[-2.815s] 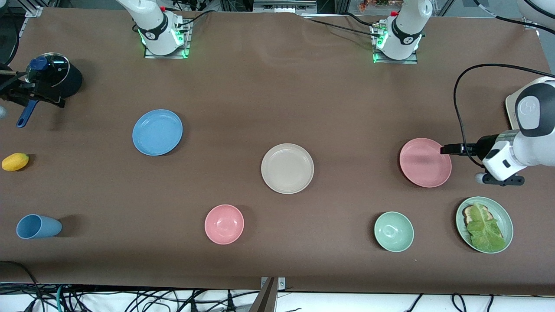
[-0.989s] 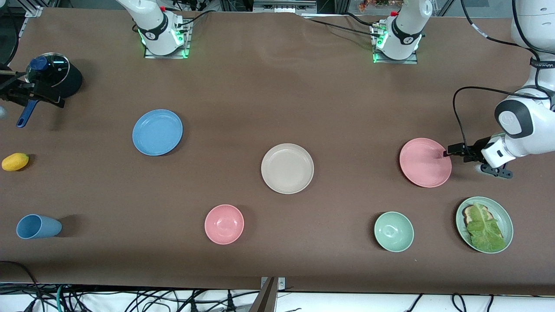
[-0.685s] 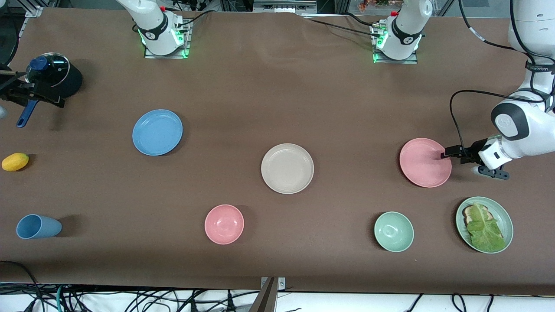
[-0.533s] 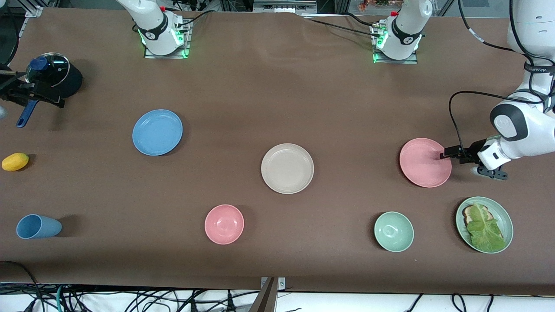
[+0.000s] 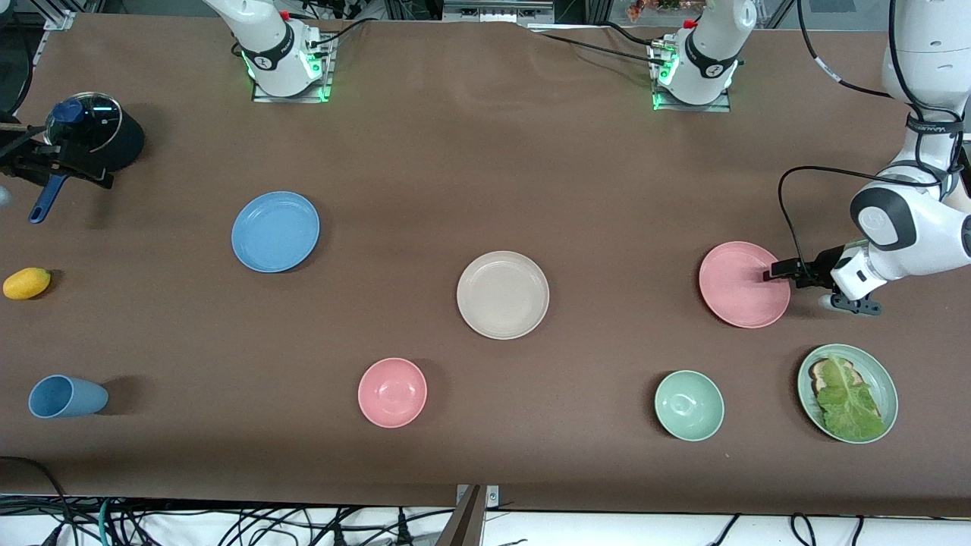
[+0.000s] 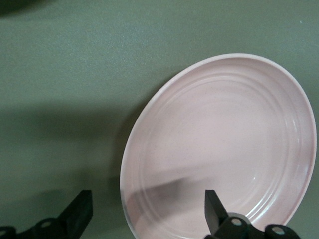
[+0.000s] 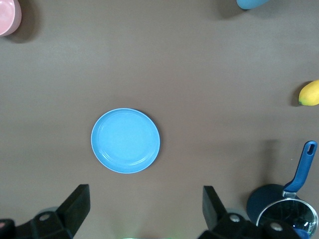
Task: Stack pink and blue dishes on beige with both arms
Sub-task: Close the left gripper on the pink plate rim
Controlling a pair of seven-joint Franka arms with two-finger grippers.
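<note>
The left gripper (image 5: 775, 271) sits low at the edge of the round, shallow pale pink plate (image 5: 744, 284), on the side toward the left arm's end of the table. In the left wrist view its two black fingers (image 6: 215, 211) stand wide apart, one over the plate's inside and the other off the rim over the brown tablecloth (image 5: 485, 167), so the rim lies between them without being clamped. The pink plate rests flat on the cloth.

The right gripper (image 7: 144, 211) hangs high near the dark pot, well away from the round, shallow sky-blue plate (image 5: 275, 231); it shows at the left edge of the front view, and in the right wrist view its fingers are spread wide, with the blue plate (image 7: 125, 141) far below them on the cloth.

The round, shallow beige plate (image 5: 503, 294) lies near the middle of the table, between the blue and pink plates and well apart from both, with nothing on it.

Nearer to the front camera are a small, deep pink bowl (image 5: 392, 392), a small mint-green bowl (image 5: 689, 406) and a mint-green plate with lettuce on bread (image 5: 847, 393). Toward the right arm's end of the table are a sky-blue cup on its side (image 5: 67, 396), a yellow mango-shaped fruit (image 5: 26, 283) and a dark pot with a glass lid and blue handle (image 5: 95, 140).
</note>
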